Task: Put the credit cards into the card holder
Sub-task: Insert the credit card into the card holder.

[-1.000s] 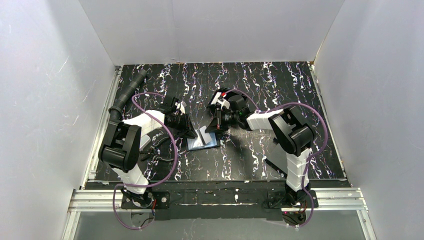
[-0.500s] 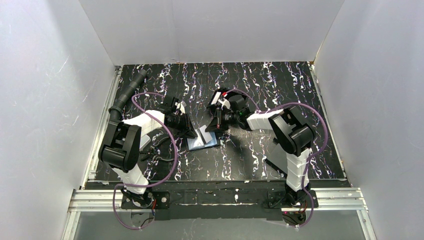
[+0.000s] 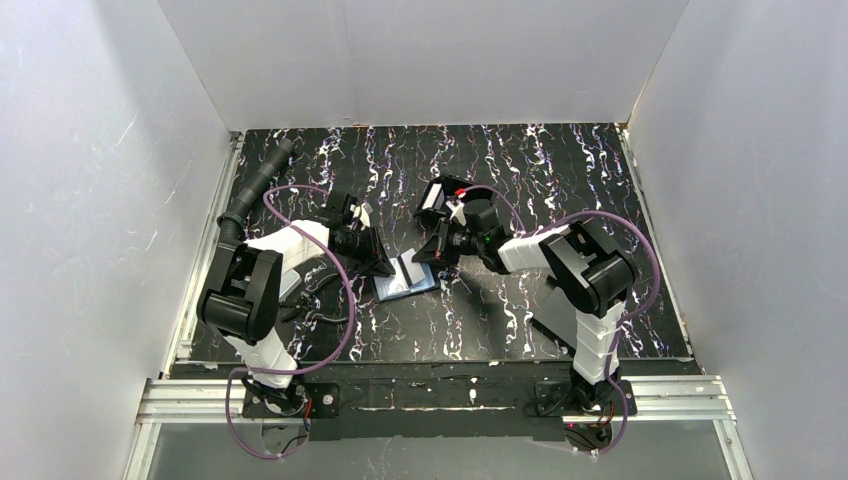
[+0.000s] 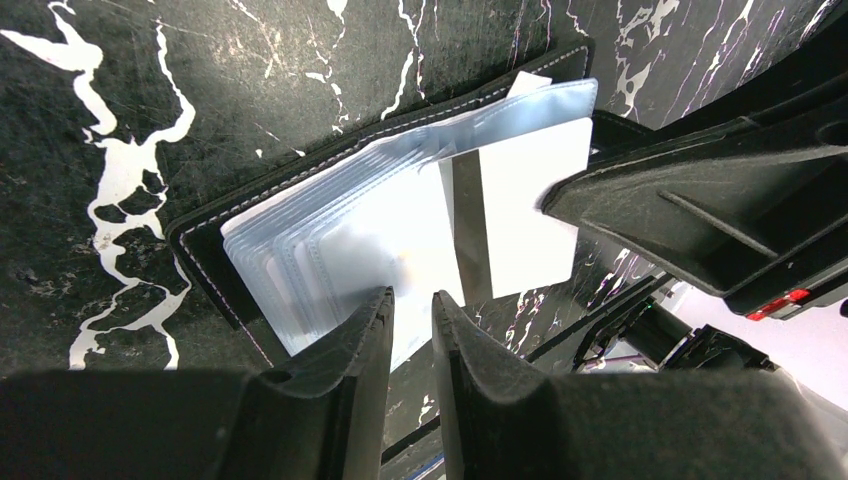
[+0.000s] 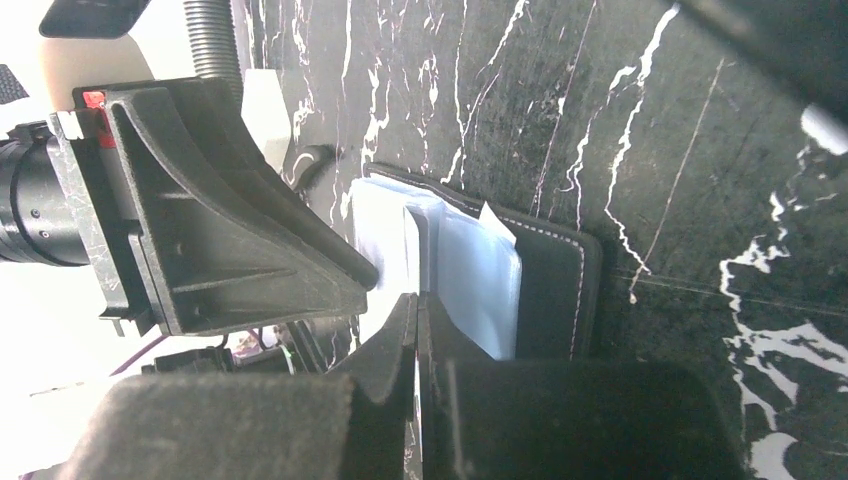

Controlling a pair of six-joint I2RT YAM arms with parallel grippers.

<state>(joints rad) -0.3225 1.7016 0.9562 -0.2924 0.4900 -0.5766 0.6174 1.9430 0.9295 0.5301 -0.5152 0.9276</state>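
Note:
The card holder (image 3: 405, 279) lies open on the black marbled table between the two arms, its pale blue-grey sleeves fanned out. In the left wrist view its black stitched cover (image 4: 200, 245) frames the sleeves. A white credit card (image 4: 520, 200) with a grey stripe lies over the sleeves. My right gripper (image 3: 439, 251) is shut on that card's edge; the thin card (image 5: 385, 240) runs out from between its closed fingers (image 5: 400, 330) towards the holder (image 5: 550, 290). My left gripper (image 3: 378, 262) hovers at the holder's left side with a narrow gap between its fingers (image 4: 360, 340) and nothing in it.
A black corrugated hose (image 3: 255, 185) lies along the table's back left edge. Purple cables (image 3: 345, 300) loop beside the left arm. White walls close in the table on three sides. The two grippers' tips are close together over the holder.
The right gripper has shifted slightly towards the near side over the holder, with its wrist turned a little. The left arm and the holder have not moved.

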